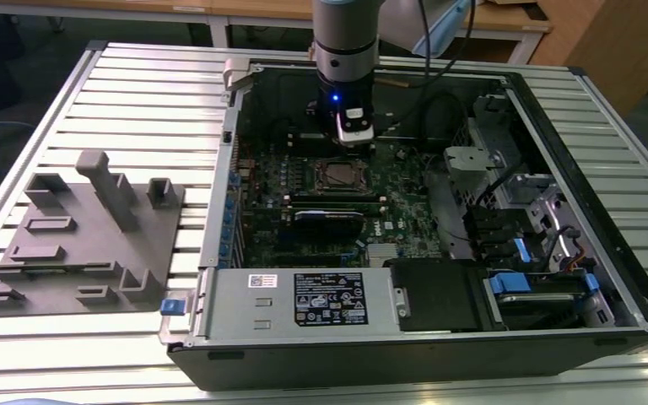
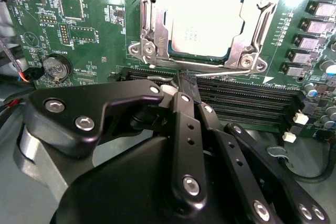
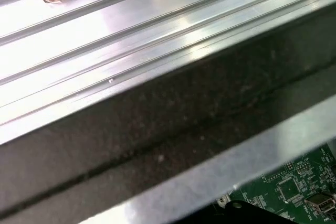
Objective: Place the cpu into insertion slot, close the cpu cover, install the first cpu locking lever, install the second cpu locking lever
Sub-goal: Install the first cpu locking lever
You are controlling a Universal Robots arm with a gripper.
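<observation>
The arm [image 1: 347,34] is a grey cylinder with a darker band near its wrist, where a small blue light glows. Black cables trail off beside it. Below the wrist sits a white-and-black block. In the second wrist view the hand [image 2: 185,85] is matte black: broad linkage plates and slim fingers [image 2: 182,129], joined with silver socket-head screws and round pivot pins.

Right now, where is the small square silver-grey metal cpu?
In the second wrist view the cpu sits in the insertion slot, framed by the silvery cpu cover, beside the long black memory slots.
</observation>
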